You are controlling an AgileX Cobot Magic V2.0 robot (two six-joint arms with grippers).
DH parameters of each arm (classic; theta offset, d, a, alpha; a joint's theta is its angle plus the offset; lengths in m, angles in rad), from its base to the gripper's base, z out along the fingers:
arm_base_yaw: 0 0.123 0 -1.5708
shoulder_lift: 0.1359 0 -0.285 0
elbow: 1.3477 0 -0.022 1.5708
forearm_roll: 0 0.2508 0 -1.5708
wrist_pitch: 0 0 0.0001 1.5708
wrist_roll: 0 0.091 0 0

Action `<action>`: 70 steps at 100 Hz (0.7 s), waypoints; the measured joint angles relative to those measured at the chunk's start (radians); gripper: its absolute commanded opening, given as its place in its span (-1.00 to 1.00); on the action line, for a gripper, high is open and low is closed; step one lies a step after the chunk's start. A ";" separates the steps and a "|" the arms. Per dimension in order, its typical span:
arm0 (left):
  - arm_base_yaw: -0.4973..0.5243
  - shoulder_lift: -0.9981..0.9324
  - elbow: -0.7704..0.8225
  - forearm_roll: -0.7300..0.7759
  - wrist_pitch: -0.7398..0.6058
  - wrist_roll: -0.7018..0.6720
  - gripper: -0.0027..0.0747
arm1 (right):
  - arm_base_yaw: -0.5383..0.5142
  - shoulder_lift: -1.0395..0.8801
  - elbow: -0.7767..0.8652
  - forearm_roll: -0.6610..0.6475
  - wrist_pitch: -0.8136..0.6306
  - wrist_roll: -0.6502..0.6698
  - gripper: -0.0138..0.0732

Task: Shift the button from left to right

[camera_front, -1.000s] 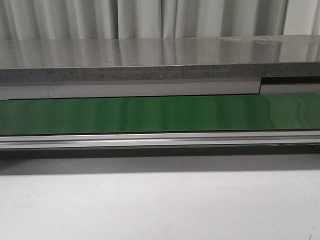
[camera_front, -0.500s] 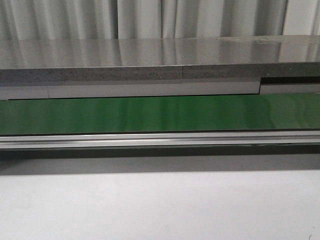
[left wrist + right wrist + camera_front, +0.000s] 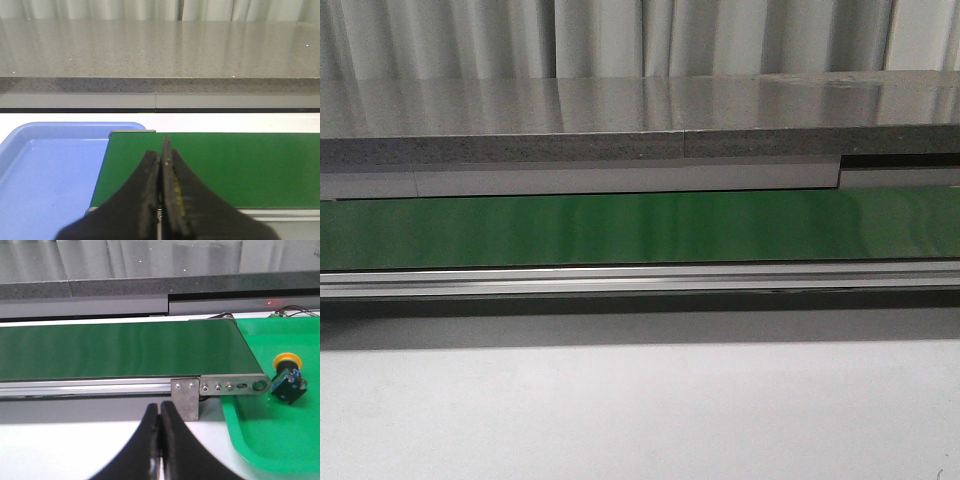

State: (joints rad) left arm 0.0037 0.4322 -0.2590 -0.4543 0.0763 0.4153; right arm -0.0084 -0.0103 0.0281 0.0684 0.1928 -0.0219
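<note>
The button [image 3: 286,376], a yellow-orange cap on a black body, lies tipped on its side in the green tray [image 3: 265,440], just past the end of the green belt [image 3: 120,355]. My right gripper [image 3: 160,409] is shut and empty, over the white table in front of the belt's rail, apart from the button. My left gripper [image 3: 162,152] is shut and empty, over the near edge of the belt [image 3: 225,165] at its other end, beside the blue tray [image 3: 45,185]. Neither gripper nor the button shows in the front view, only the belt [image 3: 620,228].
A grey stone-look shelf [image 3: 620,125] runs behind the belt. An aluminium rail [image 3: 640,280] edges the belt's front, with a metal end bracket [image 3: 187,397]. White table surface [image 3: 640,410] lies in front. Wires [image 3: 295,311] lie behind the green tray.
</note>
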 measured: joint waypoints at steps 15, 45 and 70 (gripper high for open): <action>0.000 0.000 0.000 0.000 0.000 0.000 -0.98 | 0.000 0.000 0.000 0.000 -0.009 0.000 -0.84; 0.000 0.000 0.000 0.000 0.000 0.000 -0.98 | 0.000 0.000 0.000 0.000 -0.009 0.002 -0.84; 0.000 0.000 0.000 0.000 0.000 0.000 -0.98 | 0.000 0.000 0.000 0.000 -0.009 0.002 -0.84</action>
State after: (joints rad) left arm 0.0037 0.4322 -0.2590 -0.4543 0.0763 0.4153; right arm -0.0084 -0.0103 0.0281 0.0684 0.1841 -0.0203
